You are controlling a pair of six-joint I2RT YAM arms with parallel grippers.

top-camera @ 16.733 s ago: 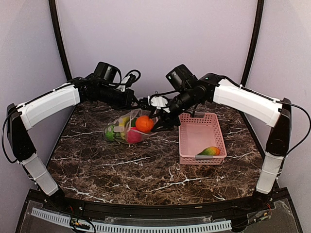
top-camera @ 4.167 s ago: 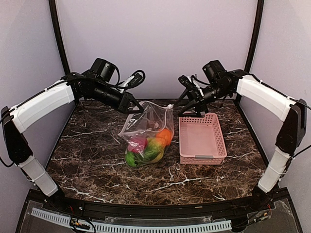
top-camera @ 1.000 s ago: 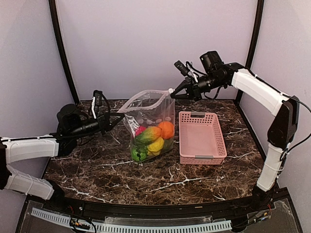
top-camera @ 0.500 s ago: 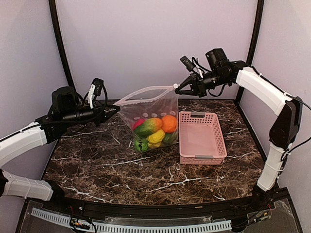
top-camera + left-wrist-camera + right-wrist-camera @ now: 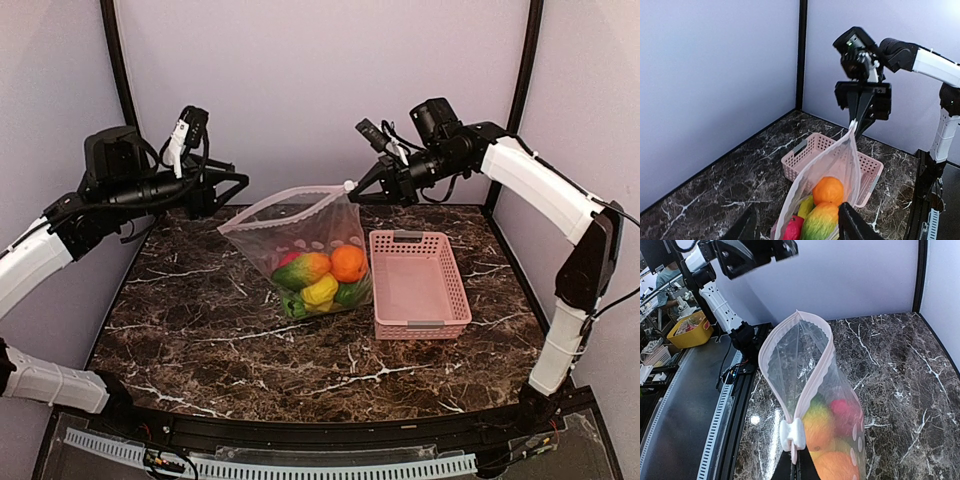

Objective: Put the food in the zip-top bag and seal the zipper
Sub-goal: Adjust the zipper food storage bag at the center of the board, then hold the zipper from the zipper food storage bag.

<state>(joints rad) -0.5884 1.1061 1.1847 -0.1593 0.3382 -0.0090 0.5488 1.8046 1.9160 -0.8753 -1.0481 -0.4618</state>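
While the right claw [image 5: 352,187] is pinched shut on the top corner of the zip-top bag [image 5: 300,225], right at the little white slider tab [image 5: 792,434], the left claw [image 5: 232,192] is spread open up in the air and isn't gripping anything. On its own wrist cam the two fingers [image 5: 850,226] sit wide apart, and the bag's loose edge runs up from between them toward the right claw. Can't tell if plastic brushes either finger.

So the bag hangs from that one right corner, and its left corner sags below the left claw. The zipper [image 5: 812,371] isn't pressed together; the two sides of the mouth bow apart in the right wrist view.

The bag's bottom rests on the dark marble desk [image 5: 200,330] with the food piled inside: orange [image 5: 348,263], orange-green mango [image 5: 300,270], yellow lemon [image 5: 320,290], red-pink fruit [image 5: 289,258], and green pieces [image 5: 352,293] underneath. It sits just left of the pink lattice basket [image 5: 420,325] and looks like it's touching it.
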